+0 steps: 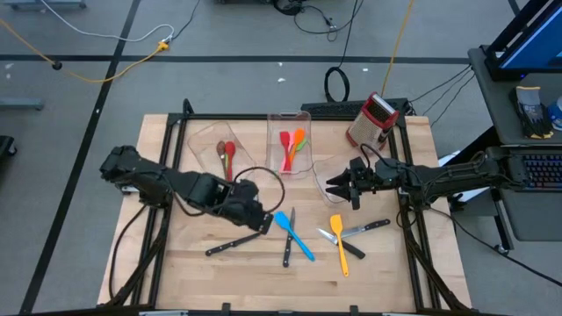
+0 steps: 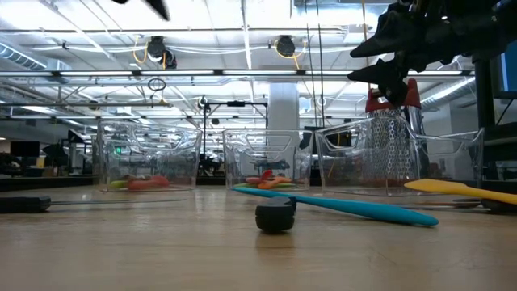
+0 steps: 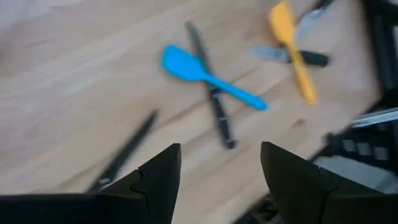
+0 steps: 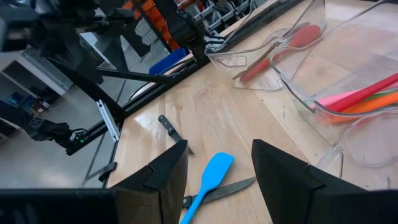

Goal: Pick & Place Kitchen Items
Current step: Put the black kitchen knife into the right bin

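Left gripper (image 1: 263, 224) raised over the wooden table (image 1: 176, 263), near the blue spatula (image 1: 294, 235); fingers (image 3: 155, 180) parted, nothing between them. Right gripper (image 1: 338, 184) raised over the rightmost of three clear bins (image 1: 329, 171), jaws likewise spread and empty. Still loose on the table: the blue spatula, crossed by a black-handled knife (image 1: 289, 248); a second black-handled knife (image 1: 230, 244) lying apart, just beside the left gripper; the yellow spatula (image 1: 339, 243) crossed with two more knives (image 1: 364, 228) toward the right side. Already in bins — a red spoon (image 1: 230, 156) and a brown spoon (image 1: 220, 151) side by side in the left bin (image 1: 198, 140), pink and orange utensils (image 1: 290, 145) with a touch of green in the middle bin (image 1: 303, 116). Rightmost bin: contents not discernible from above. Red-topped metal box grater (image 1: 371, 118) upright at the far right corner of the table, behind the right gripper. From table height, blue spatula (image 2: 339, 206) lying across the foreground, a knife's black handle end (image 2: 275, 217) just in front of it, yellow spatula (image 2: 456, 188) to the right.
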